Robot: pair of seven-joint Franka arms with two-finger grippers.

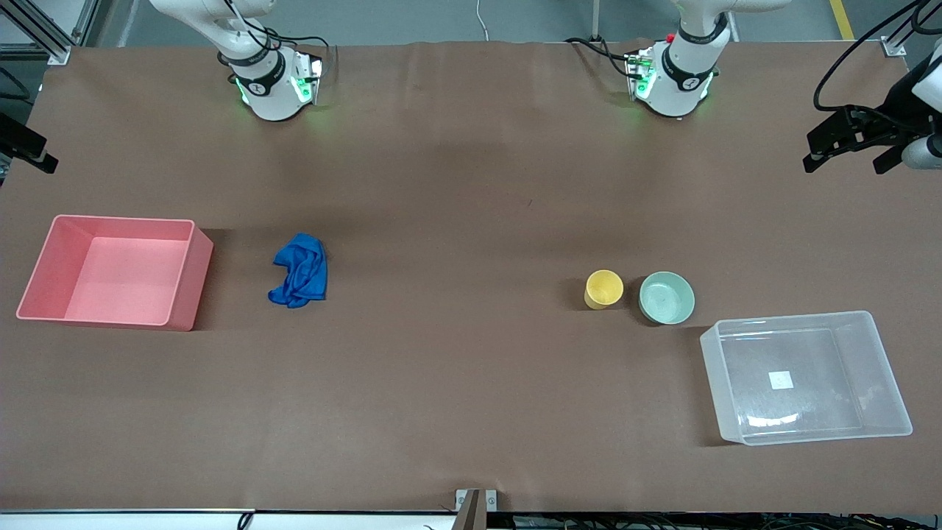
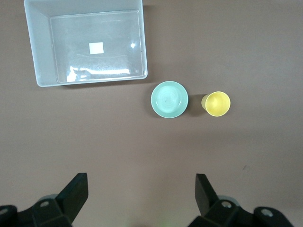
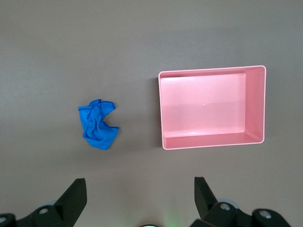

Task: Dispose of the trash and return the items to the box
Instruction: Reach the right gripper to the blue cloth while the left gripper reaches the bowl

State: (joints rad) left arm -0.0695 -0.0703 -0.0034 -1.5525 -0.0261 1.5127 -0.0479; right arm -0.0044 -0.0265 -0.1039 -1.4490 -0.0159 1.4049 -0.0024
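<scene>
Below the right gripper (image 3: 137, 189), whose fingers are spread wide and hold nothing, the blue rag (image 3: 98, 124) lies crumpled on the brown worktop (image 3: 142, 42), with the pink bin (image 3: 211, 142) just beside it toward the right arm's end. Under the left gripper (image 2: 141, 191), likewise spread and empty, sit the mint-green bowl (image 2: 169, 99) and the yellow cup (image 2: 217, 104), close together but apart, and the clear tub (image 2: 32, 56) stands near the bowl on the side away from the cup.

Nothing is gripped and both containers are empty, so by my reading no step has begun: both arms hang high over their own ends of the worktop (each looking straight down at its own share of the job).

The rag looks the natural first pick. That calls for the right gripper to descend over the heap of folds, close on a raised ridge, then carry it above the bin and let go. The left gripper would need to drop onto the bowl's rim or the cup's wall, one finger inside and one outside, before lifting either into the tub.
</scene>
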